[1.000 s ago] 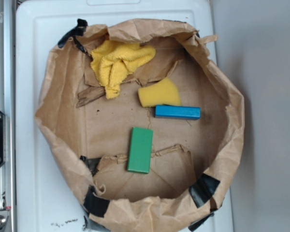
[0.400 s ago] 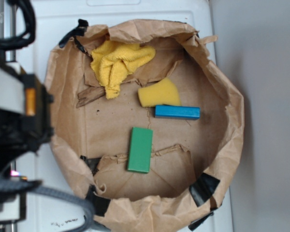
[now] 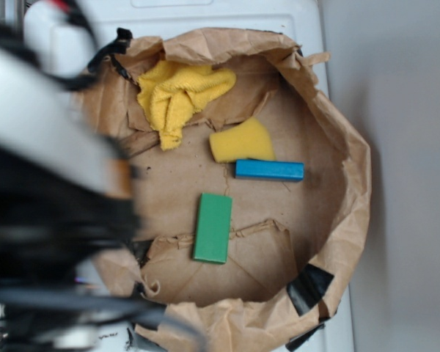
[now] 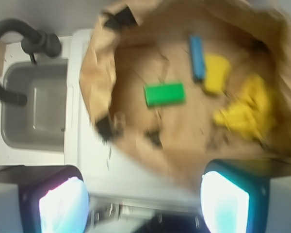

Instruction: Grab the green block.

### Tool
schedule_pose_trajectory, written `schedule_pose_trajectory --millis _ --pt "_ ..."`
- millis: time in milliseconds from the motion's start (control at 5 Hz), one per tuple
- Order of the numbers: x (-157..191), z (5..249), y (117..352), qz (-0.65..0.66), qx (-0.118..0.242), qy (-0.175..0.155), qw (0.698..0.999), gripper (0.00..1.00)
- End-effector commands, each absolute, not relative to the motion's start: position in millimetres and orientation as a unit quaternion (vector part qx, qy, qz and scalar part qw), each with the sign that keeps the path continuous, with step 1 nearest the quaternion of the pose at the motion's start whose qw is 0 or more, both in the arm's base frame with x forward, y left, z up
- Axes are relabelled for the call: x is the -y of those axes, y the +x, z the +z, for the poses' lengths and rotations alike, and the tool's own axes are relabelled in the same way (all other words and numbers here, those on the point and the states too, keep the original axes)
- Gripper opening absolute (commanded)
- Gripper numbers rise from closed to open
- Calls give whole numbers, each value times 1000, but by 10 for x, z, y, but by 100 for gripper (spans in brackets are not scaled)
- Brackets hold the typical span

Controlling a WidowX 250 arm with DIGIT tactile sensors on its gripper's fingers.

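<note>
Approach is what I am doing: my claw (image 4: pixel 144 204) is hanging wide open and empty above the green block (image 3: pixel 213 227), lying flat in the paper bag (image 3: pixel 348 183); next I need to descend over it.

The arm (image 3: pixel 51 213) is a blurred black body with a pale grey panel at 11 o'clock and grey cables at 6 o'clock. The two gripper fingers (image 4: pixel 226 204) have dark housings with glowing whitish-cyan pads.
</note>
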State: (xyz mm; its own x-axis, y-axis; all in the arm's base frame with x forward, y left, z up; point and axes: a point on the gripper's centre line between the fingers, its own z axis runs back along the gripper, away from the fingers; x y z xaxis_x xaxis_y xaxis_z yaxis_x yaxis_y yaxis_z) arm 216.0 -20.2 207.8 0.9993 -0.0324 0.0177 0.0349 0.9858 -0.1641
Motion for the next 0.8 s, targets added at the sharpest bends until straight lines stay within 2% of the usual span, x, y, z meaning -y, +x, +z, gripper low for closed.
schedule_pose_trajectory --millis 0,400,600 --pt "286 1833 2848 -154 18 -101 983 100" --pt "286 1833 2848 -154 18 -101 983 100" --pt "316 1671 2927 -277 19 -71 958 100"
